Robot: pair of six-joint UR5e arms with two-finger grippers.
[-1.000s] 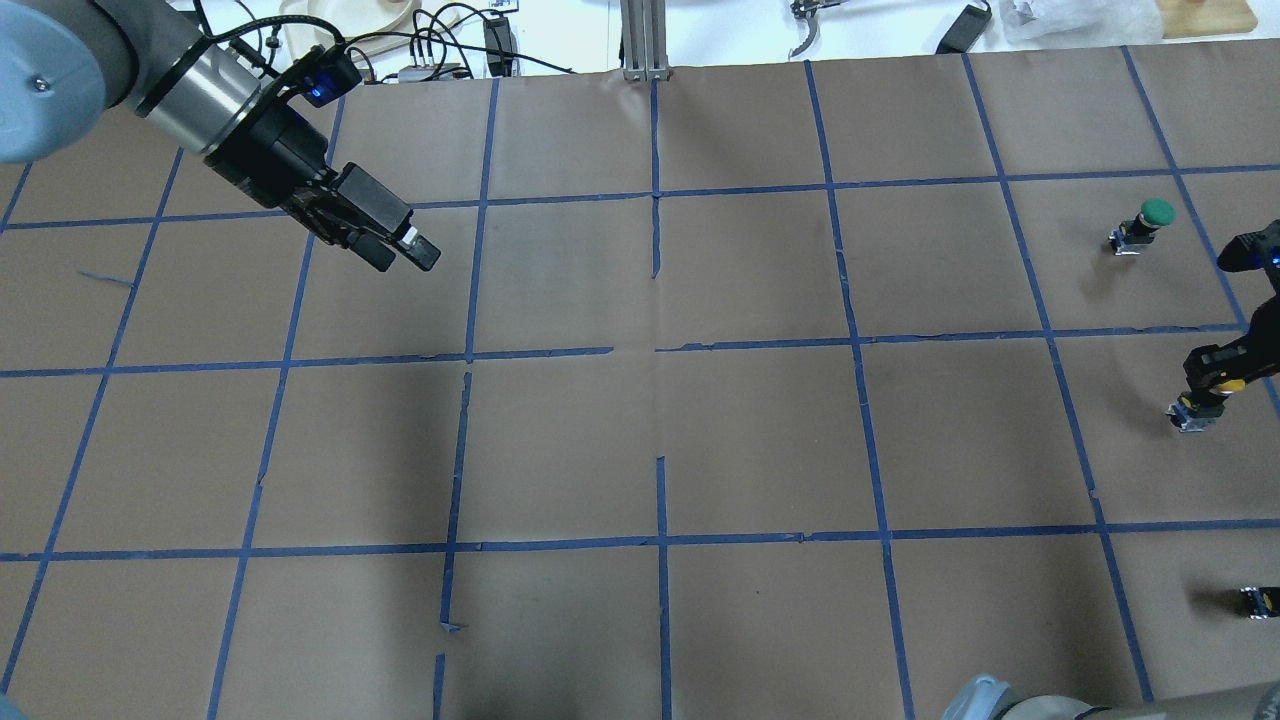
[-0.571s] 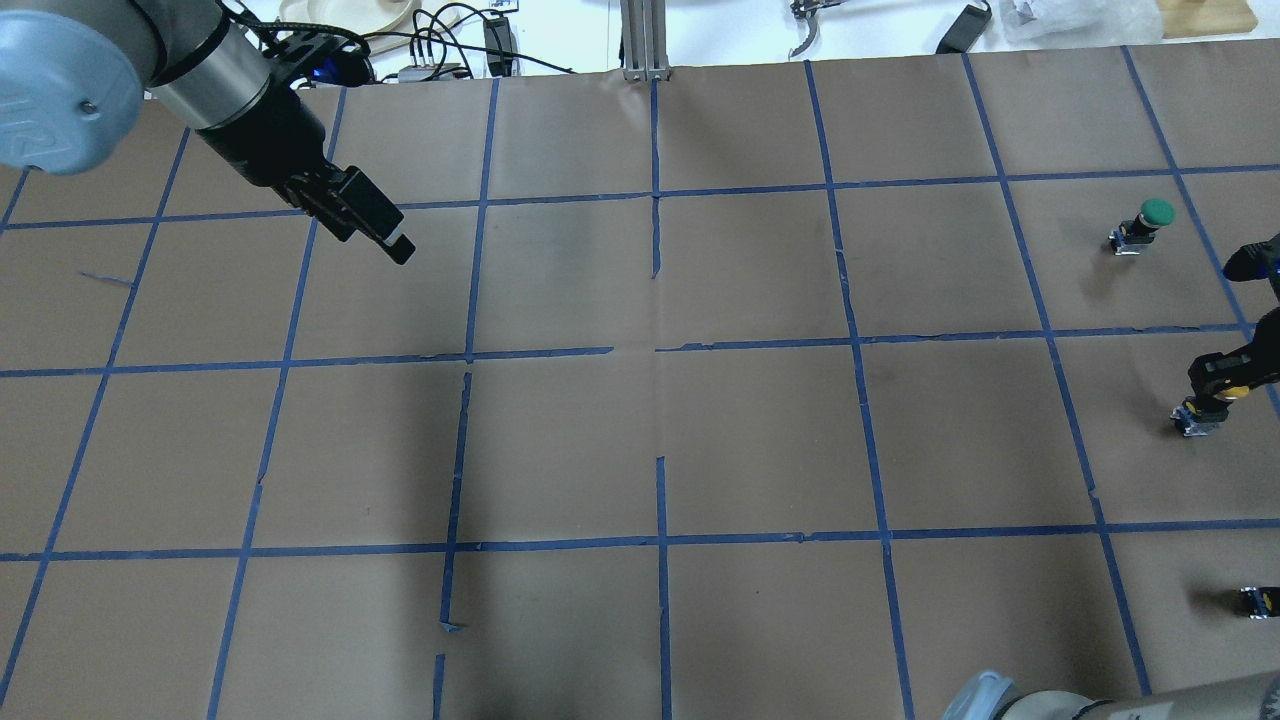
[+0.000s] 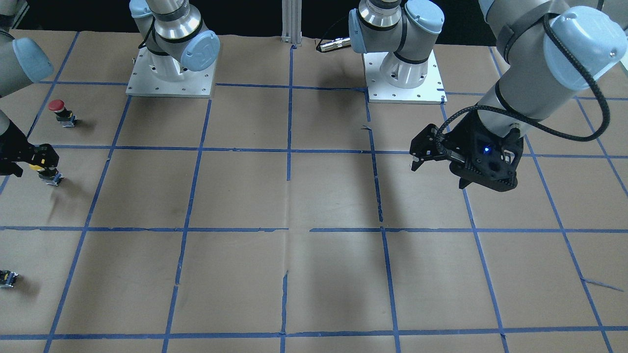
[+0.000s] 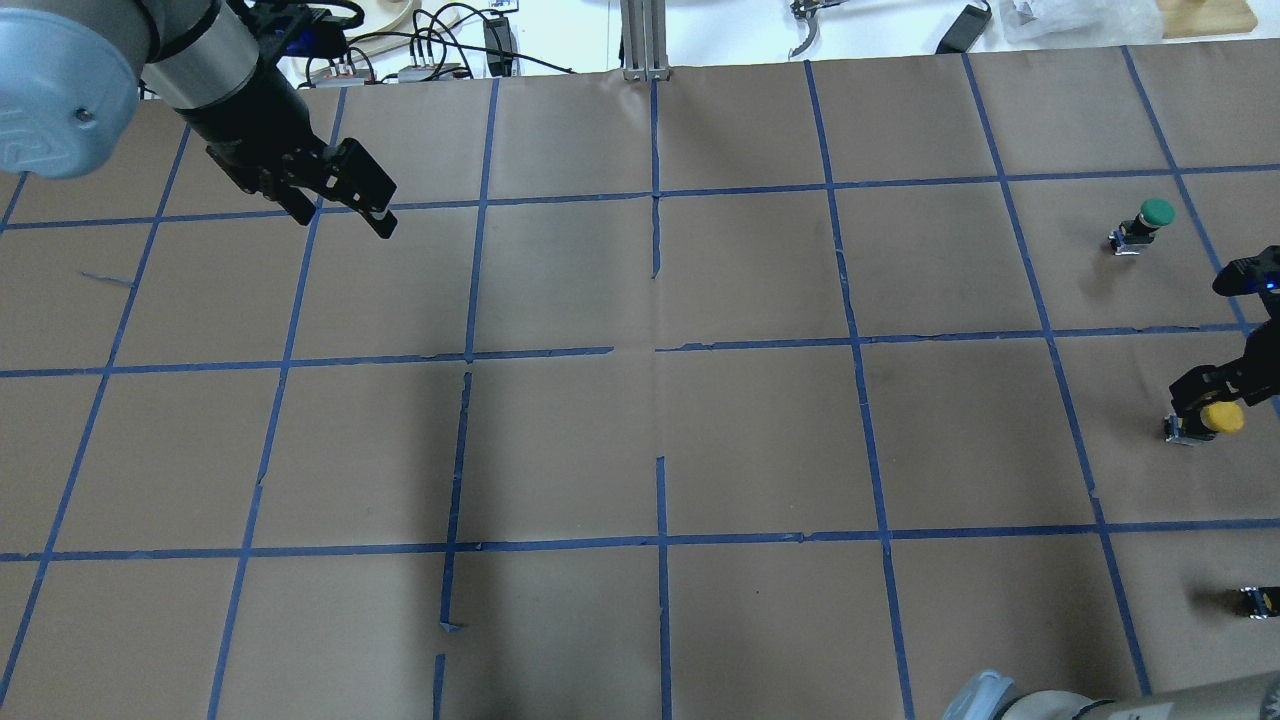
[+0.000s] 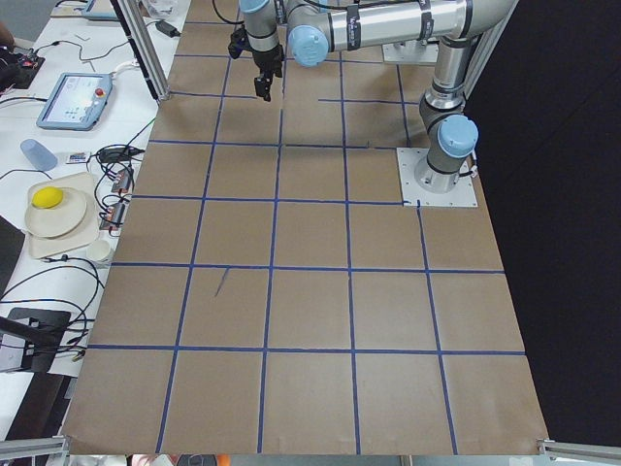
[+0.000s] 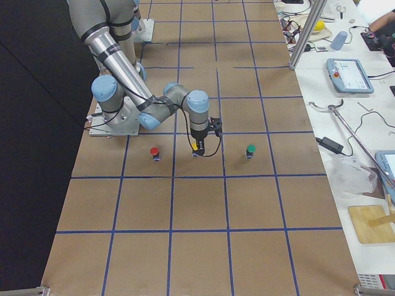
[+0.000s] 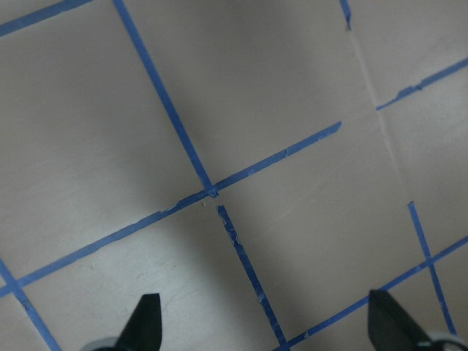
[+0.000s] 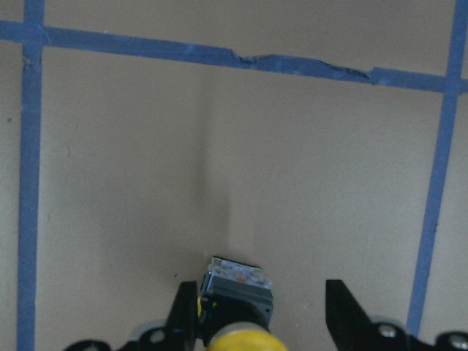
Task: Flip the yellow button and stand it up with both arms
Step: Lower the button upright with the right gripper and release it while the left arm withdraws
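Note:
The yellow button (image 4: 1215, 419) stands near the table's right edge, yellow cap up on its black-and-grey body. It also shows in the front-facing view (image 3: 43, 172) and the right side view (image 6: 195, 148). In the right wrist view the button (image 8: 234, 292) sits between the spread fingers, close to the left fingertip (image 8: 183, 311), with a gap to the other one. My right gripper (image 4: 1200, 388) is open just above it. My left gripper (image 4: 345, 212) is open and empty, high over the far left of the table, and also shows in the front-facing view (image 3: 439, 174).
A green-capped button (image 4: 1145, 222) stands one square beyond the yellow one. A red-capped button (image 3: 59, 110) stands on its robot side. In the top view only the red one's body shows, at the right edge. Brown paper with a blue tape grid (image 4: 660, 350) covers the table.
My right gripper has opened wider over the yellow button, whose cap now shows. My left gripper has moved up and back toward the far left and turned, its fingers now spread.

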